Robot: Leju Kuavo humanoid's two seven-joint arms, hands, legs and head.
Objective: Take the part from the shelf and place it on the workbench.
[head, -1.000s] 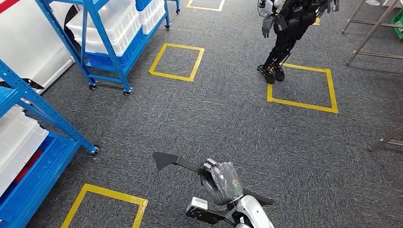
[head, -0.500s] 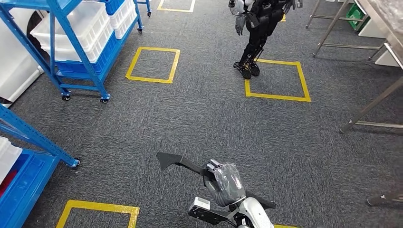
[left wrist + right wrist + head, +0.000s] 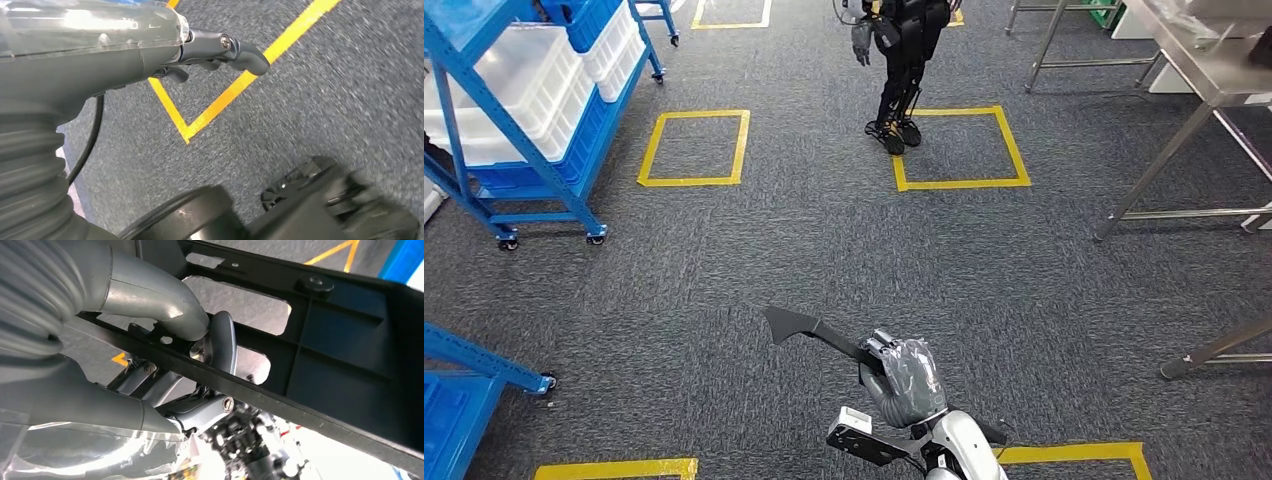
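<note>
One flat, ribbed black plastic part point(image 3: 819, 338) in right robot hand point(image 3: 904, 375).

The whole head view has swung right: the shelf point(image 3: 519, 110) and other robot point(image 3: 894, 60) lie further left, and a bench point(image 3: 1214, 60) now shows at right.

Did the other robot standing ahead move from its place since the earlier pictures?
No. The other robot still stands at the same corner of the yellow square; the camera turned.
</note>
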